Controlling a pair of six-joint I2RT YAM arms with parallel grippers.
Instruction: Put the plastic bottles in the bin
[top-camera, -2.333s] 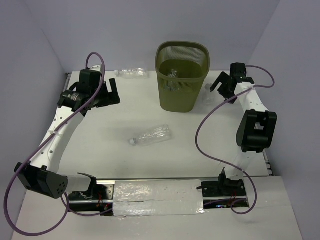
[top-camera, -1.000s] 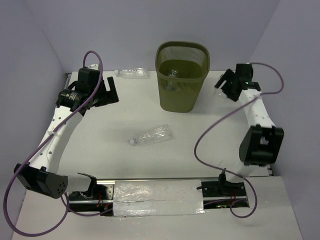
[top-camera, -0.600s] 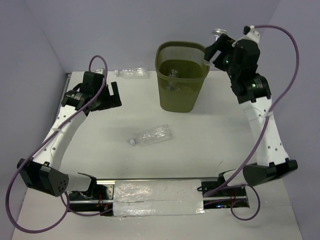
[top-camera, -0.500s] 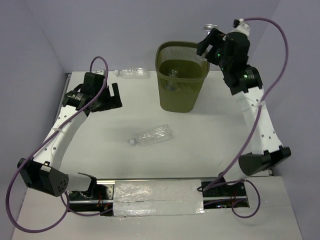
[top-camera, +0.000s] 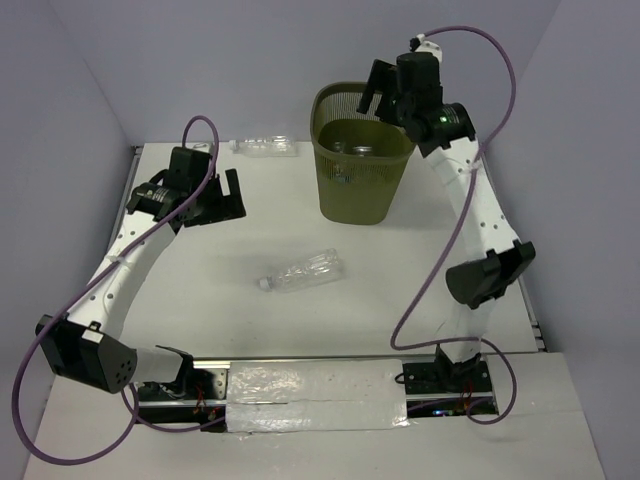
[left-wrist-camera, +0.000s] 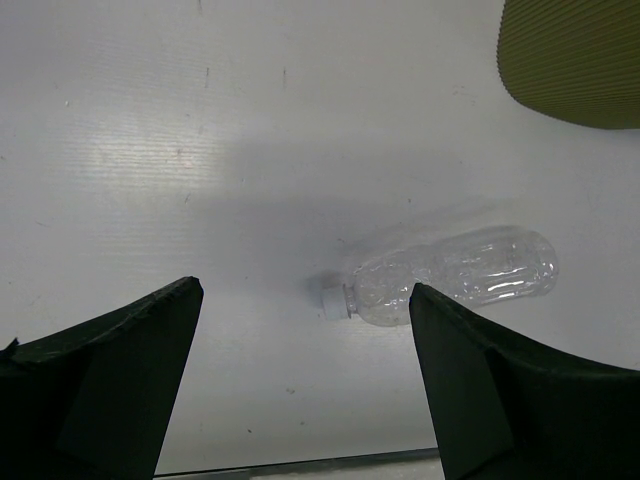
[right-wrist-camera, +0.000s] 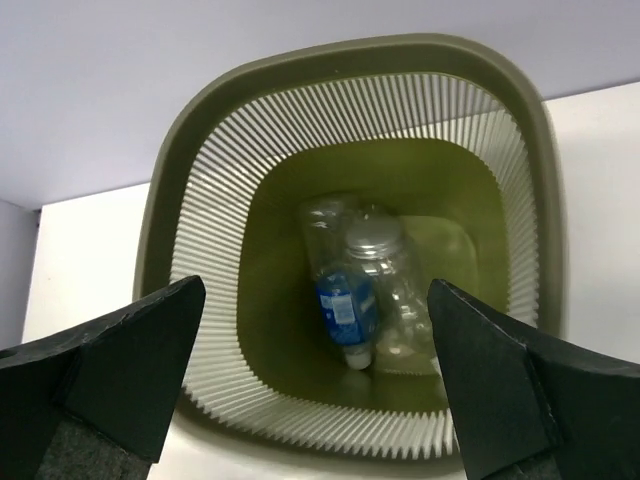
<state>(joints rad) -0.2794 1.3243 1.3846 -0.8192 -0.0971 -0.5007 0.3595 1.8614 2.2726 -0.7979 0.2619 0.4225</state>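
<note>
A clear bottle (left-wrist-camera: 455, 275) is shown lying on the white counter (left-wrist-camera: 200, 150), apart from the bin (left-wrist-camera: 575, 60), its cap turned away from it, framed by the spread left pincer (left-wrist-camera: 302, 290).

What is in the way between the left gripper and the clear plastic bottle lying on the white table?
Nothing that I can see. Only bare white table lies between the open left gripper and the clear crinkly plastic bottle.

Bare table (top-camera: 400, 280) all round the middle bottle (top-camera: 303, 271); far middle blocked by the bin (top-camera: 350, 195); far bottle (top-camera: 262, 146) at the table's far edge, left of it.
</note>
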